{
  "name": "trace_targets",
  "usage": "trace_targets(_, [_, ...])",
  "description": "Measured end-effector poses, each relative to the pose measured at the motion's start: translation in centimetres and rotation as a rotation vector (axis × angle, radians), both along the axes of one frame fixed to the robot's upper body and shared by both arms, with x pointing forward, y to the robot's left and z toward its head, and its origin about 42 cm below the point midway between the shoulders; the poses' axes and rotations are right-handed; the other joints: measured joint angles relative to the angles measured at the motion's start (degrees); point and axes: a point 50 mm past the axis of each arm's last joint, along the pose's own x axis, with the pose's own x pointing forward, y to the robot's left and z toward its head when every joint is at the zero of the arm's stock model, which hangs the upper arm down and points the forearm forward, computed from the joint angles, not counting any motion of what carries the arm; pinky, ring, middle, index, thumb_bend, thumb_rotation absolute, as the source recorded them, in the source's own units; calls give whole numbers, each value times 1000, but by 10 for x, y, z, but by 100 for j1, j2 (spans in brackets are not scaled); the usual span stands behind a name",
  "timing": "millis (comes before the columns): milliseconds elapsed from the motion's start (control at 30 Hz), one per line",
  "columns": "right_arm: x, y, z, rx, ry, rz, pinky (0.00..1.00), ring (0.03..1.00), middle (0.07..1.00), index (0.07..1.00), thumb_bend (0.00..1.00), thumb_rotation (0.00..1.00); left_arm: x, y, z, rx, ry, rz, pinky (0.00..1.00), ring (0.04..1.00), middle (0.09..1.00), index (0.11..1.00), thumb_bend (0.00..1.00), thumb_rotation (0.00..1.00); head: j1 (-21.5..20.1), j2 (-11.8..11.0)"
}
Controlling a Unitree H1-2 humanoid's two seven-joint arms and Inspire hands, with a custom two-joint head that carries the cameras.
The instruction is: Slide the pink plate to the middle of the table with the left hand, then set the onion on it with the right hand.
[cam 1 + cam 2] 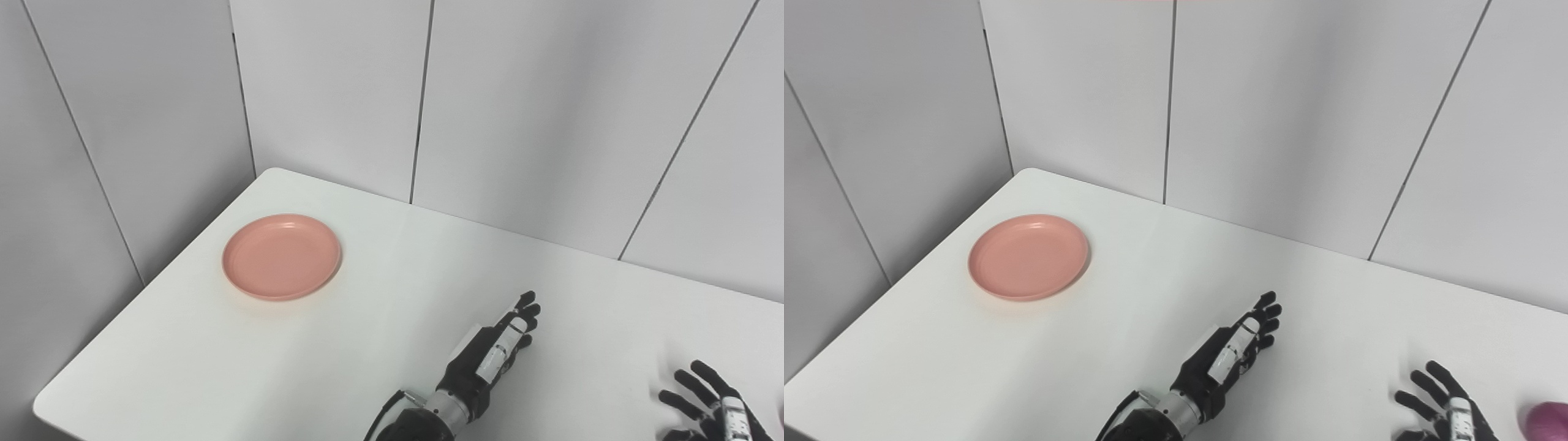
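The plate (281,256) sits near the worktop's (392,294) left edge, well apart from the empty, straight-fingered left hand (499,346); a careless push could tip it off. The right hand (1442,401) waits spread and empty.

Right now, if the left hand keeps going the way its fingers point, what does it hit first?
Nothing on the table, it seems. The left hand points toward the far right wall; the pink plate lies well off to its left.

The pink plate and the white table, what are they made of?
The round pink plate looks like matte plastic, maybe melamine: even colour, soft sheen, moulded rings inside its raised rim. The white table looks like smooth laminate or painted board with rounded corners and a faint gloss; I can't tell which.
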Motion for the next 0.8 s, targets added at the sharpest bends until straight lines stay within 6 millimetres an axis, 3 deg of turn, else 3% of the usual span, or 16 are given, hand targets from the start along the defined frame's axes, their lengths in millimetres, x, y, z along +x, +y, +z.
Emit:
trace_targets(67, [1,0,-1,1,2,0,210,585,705,757,117,795,1,3,2,-2,-3,11,995,1000,1000,1000,452,1000,-17,-9])
trace_targets(100, [1,0,-2,1,6,-1,209,525,689,744,293,407,2,4,3,-3,-5,18,994,1000,1000,1000,452,1000,-18,-9])
trace_targets(133, [1,0,-3,1,10,-2,208,488,677,731,402,166,2,6,5,-5,-10,25,993,1000,1000,1000,451,1000,-9,-17])
trace_targets(200, [3,0,-3,2,11,-6,207,469,669,722,458,43,3,8,9,-10,-22,35,993,1000,1000,1000,451,1000,-9,-35])
trace_targets(233, [4,0,-3,2,9,-7,196,435,649,598,472,14,5,9,12,-11,-26,38,998,1000,1000,1000,444,1000,-9,-61])
trace_targets(267, [6,1,-2,3,6,-7,189,421,600,567,482,5,7,11,15,-13,-27,43,1000,1000,1000,1000,439,1000,-9,-62])
trace_targets(367, [10,2,0,2,-4,-5,182,407,532,554,494,0,11,18,27,-25,-60,65,1000,1000,1000,1000,431,1000,17,-131])
trace_targets(467, [13,2,-1,4,-8,-5,291,441,540,577,477,0,17,23,41,-39,-101,81,1000,1000,1000,999,443,1000,52,-184])
trace_targets(800, [19,0,-5,7,-7,-14,302,440,532,588,475,0,21,44,73,-44,-192,133,1000,995,1000,994,471,1000,123,-334])
